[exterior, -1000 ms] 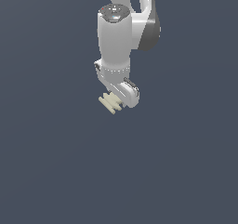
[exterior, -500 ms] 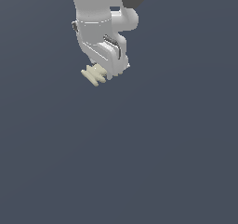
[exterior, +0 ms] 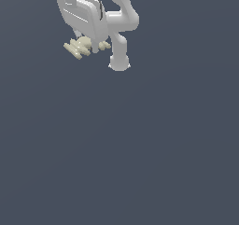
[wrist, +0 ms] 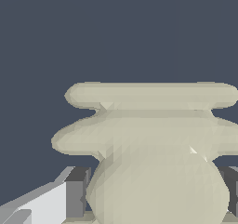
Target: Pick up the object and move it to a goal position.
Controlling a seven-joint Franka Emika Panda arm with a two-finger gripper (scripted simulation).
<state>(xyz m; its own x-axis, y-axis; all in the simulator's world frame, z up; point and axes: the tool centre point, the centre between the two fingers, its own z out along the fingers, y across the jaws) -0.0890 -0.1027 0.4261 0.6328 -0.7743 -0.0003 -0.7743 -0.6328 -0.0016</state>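
Observation:
The object (exterior: 77,48) is a pale cream ribbed piece with flat fins, held up in the air at the upper part of the exterior view's left. My gripper (exterior: 88,46) is shut on the object, whose fins stick out past the fingers toward the exterior view's left. In the wrist view the object (wrist: 153,144) fills the near field, its rounded end and two fins facing the camera. A dark finger pad (wrist: 76,193) presses one side and another finger pad (wrist: 231,190) the other.
The white arm's links (exterior: 121,23) reach down to a rounded joint (exterior: 119,63) just to the right of the gripper in the exterior view. Everything around is plain dark grey-blue surface (exterior: 140,149).
The gripper has carried the object up and toward the exterior view's left. The hand has kept about the same tilt, so the object still points the same way.

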